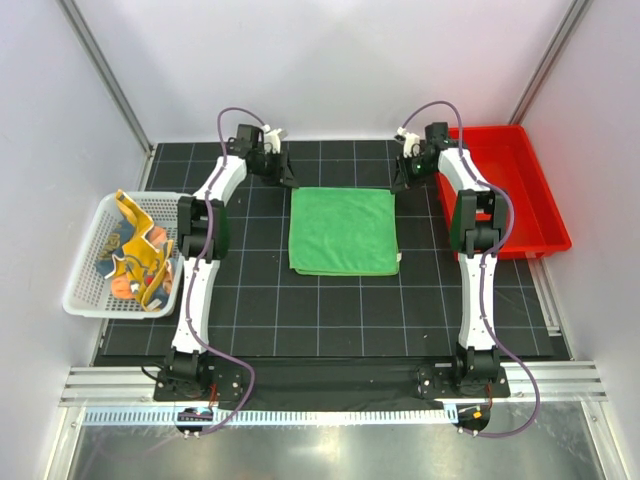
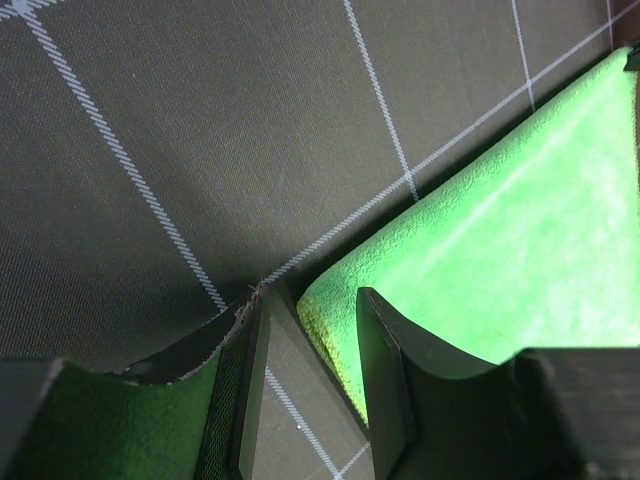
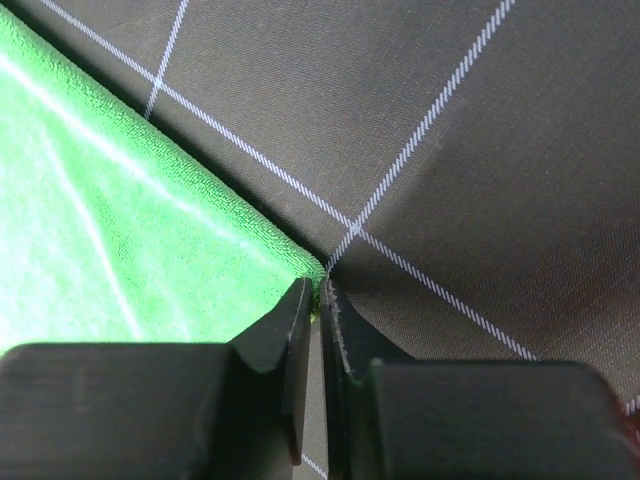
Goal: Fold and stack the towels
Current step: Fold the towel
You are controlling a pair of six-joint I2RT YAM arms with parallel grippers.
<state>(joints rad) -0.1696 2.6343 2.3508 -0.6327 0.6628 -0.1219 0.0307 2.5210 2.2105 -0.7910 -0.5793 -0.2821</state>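
Fluffy square green towel (terry nap); right gripper pinches one corner, left gripper agape astride another.

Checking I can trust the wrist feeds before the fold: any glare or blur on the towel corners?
Left wrist: green towel bright but still clearly green, claw fingers dark and soft. Right wrist: towel bleached at left, its corner sharp, mat grid crisp. Top external: even light, no blur.
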